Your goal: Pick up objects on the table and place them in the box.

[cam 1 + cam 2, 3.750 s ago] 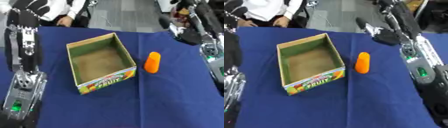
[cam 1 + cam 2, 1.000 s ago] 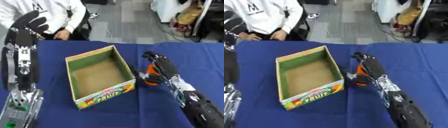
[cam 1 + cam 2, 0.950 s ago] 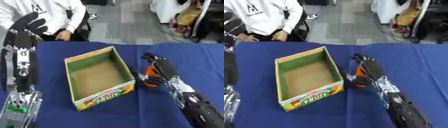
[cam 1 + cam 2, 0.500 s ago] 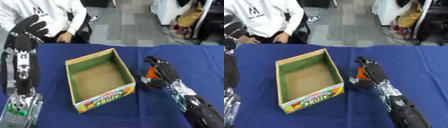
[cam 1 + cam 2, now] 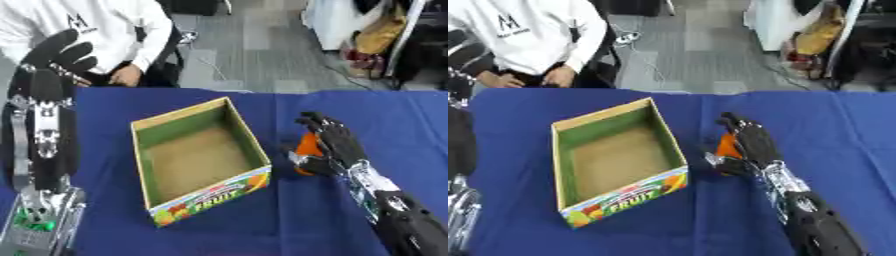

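An open cardboard box (image 5: pixel 246 133) with green inner walls and a fruit label on its front stands mid-table, nothing inside it. Just right of it sits an orange elongated object (image 5: pixel 306 144) on the blue cloth. My right hand (image 5: pixel 339 148) lies over that object, its fingers still open and reaching past the far side and the thumb on the box side, so only the left part of the orange shows. My left hand (image 5: pixel 59 49) is held up high at the far left, well away from the box, fingers relaxed and holding nothing.
A blue cloth (image 5: pixel 219 235) covers the table. My left forearm (image 5: pixel 42 150) stands upright along the left edge beside the box. A person in a white top (image 5: pixel 105 25) sits beyond the far edge. Chairs and bags stand on the floor at the back right.
Since 3.8 s ago my right hand has come down from the upper right over the orange object. Over the last second it stays there; the whole picture shifts slightly.
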